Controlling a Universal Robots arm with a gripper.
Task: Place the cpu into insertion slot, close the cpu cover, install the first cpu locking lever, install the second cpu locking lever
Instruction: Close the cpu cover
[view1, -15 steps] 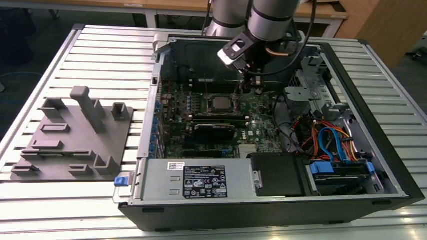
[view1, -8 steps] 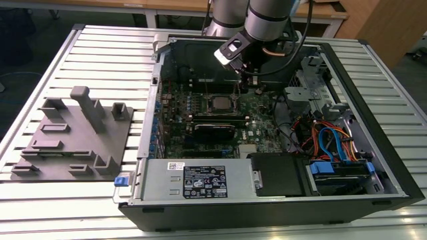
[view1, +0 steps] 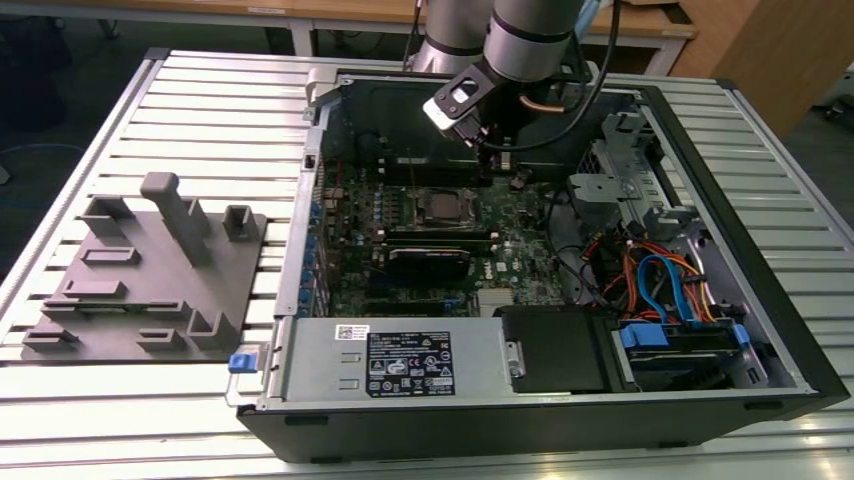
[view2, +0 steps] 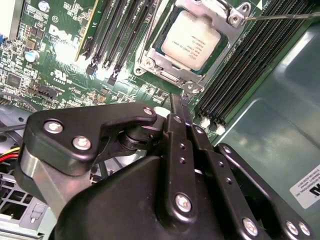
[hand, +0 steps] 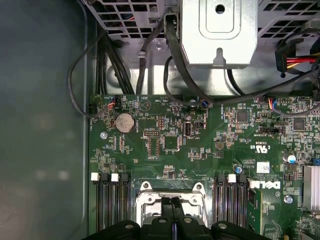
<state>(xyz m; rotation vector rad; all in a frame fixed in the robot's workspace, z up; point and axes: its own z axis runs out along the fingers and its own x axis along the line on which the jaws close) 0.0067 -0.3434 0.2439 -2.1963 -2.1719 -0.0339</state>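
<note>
The ribbed aluminium counter (view1: 200, 120) stands in a workshop, with wooden furniture (view1: 747, 40) along the upper edge of the exterior view. On the counter lie one open computer case (view1: 534, 430), with its side panel off, and one grey fixture plate (view1: 147, 290). The plate sits at the exterior view's left and carries several upright blocks. One robot arm (view1: 527, 30) enters from the top centre of the exterior view and reaches down into the case.

Inside the case is one green motherboard (hand: 170, 145). One cpu (view2: 192, 40), silver top upward, is seated in the insertion slot (view1: 418, 208) near the middle of the board. One cpu cover (view2: 167, 75) lies flat over it and frames the chip through its square window. One thin lever rod (view2: 285, 16) runs away from a corner of the cover; whether it is latched cannot be told. Two banks of memory slots (view2: 120, 30) flank the socket, one on each side.

The gripper (view2: 179, 102) appears in both wrist views with its fingers pressed together and nothing between them. Its tip is near the edge of the cpu cover, and contact cannot be judged.

Further items:
- One coin battery (hand: 125, 121) on the board.
- One black card (view1: 430, 262) just below the socket in the exterior view.
- One silver power supply (view1: 400, 365) at the lower centre.
- One bundle of blue and orange cables (view1: 667, 285) at the exterior view's right.
- One metal bracket (hand: 220, 30) beyond the board's edge.
</note>
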